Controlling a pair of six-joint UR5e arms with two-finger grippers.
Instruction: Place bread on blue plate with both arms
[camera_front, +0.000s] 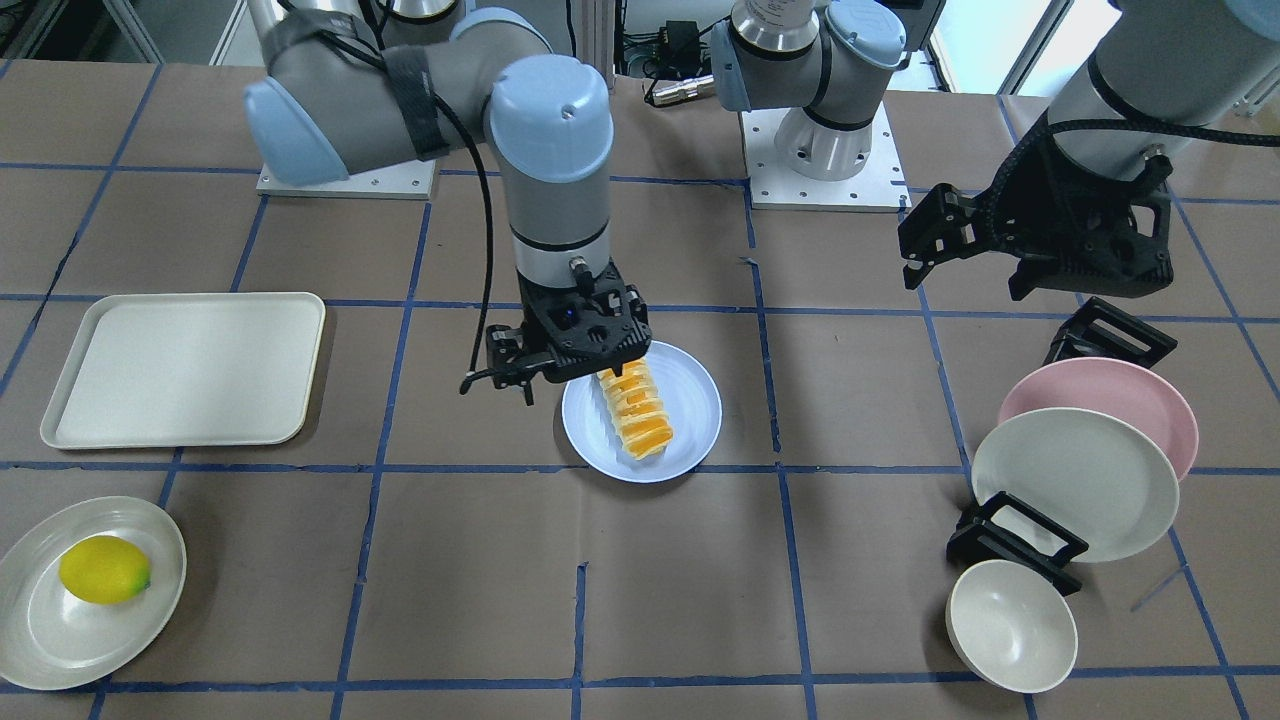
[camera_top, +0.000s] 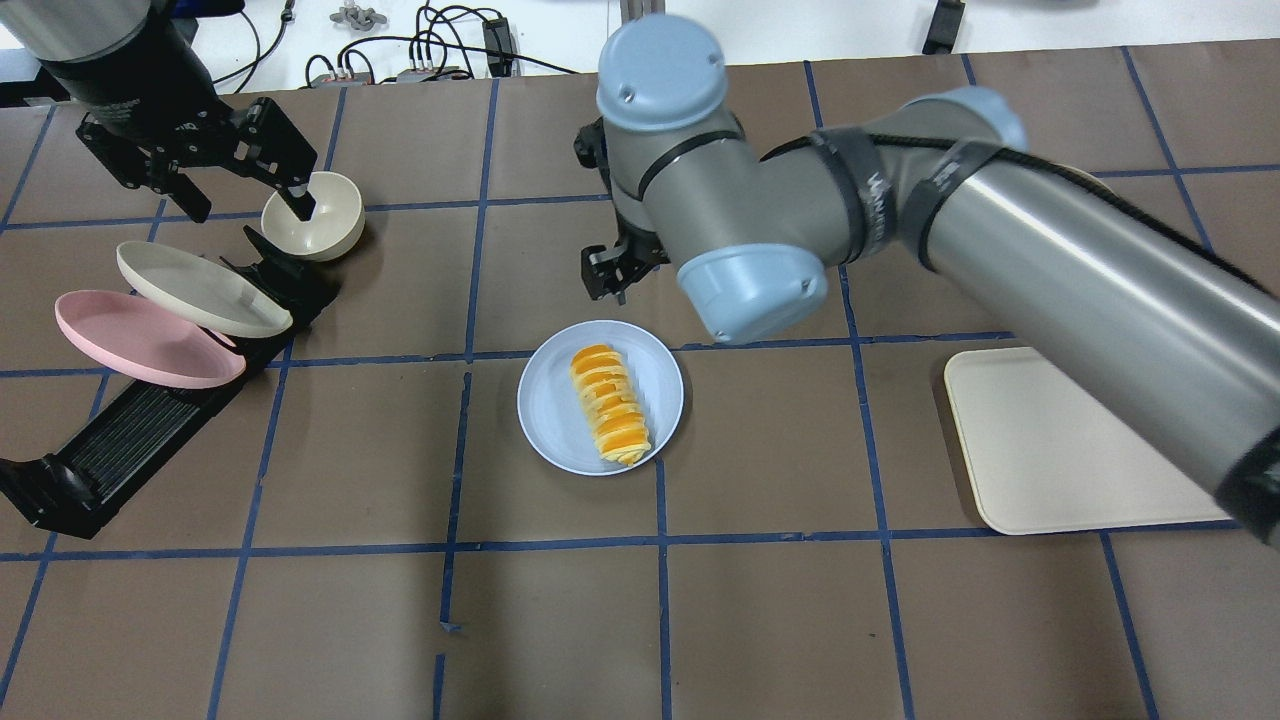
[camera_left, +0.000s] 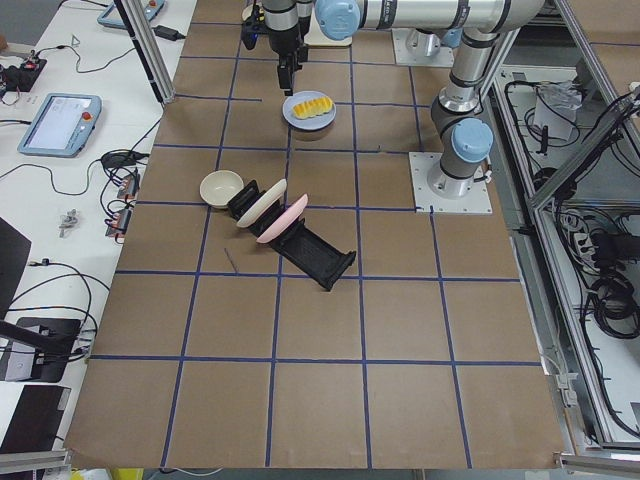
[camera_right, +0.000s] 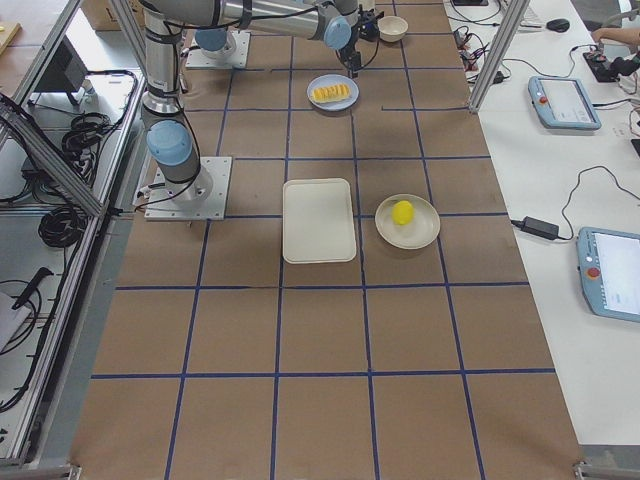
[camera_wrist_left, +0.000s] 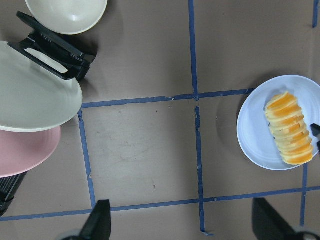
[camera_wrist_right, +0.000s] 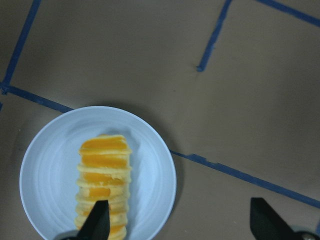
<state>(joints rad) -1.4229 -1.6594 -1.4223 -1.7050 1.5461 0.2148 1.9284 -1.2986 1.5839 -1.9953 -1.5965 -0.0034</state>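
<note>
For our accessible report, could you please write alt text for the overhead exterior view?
The bread lies on the blue plate mid-table, the right gripper just beyond it. The left gripper hangs by a cream bowl at far left.

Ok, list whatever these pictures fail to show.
- Front-facing view: the bread's robot-side end, covered by the right gripper.
- Overhead view: the lemon, blocked by the right arm.
- Left wrist view: much of the pink plate, cut by the frame edge and overlapped by the cream plate.
- Right-side view: the left gripper's finger gap, too small.
</note>
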